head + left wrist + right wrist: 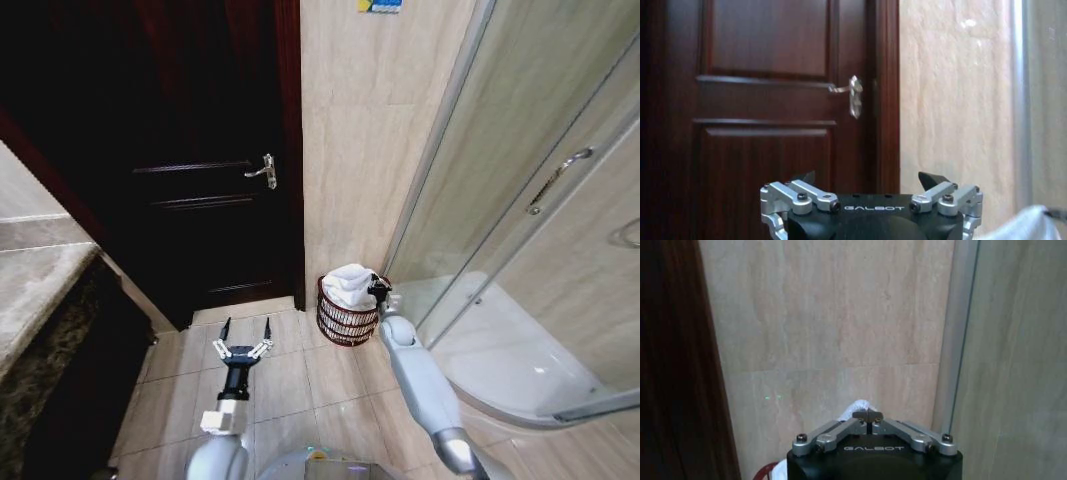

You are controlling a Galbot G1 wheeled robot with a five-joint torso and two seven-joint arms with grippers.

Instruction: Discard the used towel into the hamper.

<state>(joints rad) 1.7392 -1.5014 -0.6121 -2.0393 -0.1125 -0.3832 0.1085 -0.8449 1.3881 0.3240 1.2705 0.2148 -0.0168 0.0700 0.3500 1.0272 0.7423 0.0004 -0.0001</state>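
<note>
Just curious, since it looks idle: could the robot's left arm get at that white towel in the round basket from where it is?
Probably yes. The left tool hangs open over bare floor tiles beside the reddish-brown wire hamper, nothing between them. But the right tool, fingers together, sits at the white towel, crowding it.

The head view looks steeply down from high up at floor, dark door [200, 150] and hamper [345, 318]. The left wrist view faces that door [767, 120] level, fairly near. The right wrist view faces the beige wall [833, 330] close, perhaps just above the hamper.
</note>
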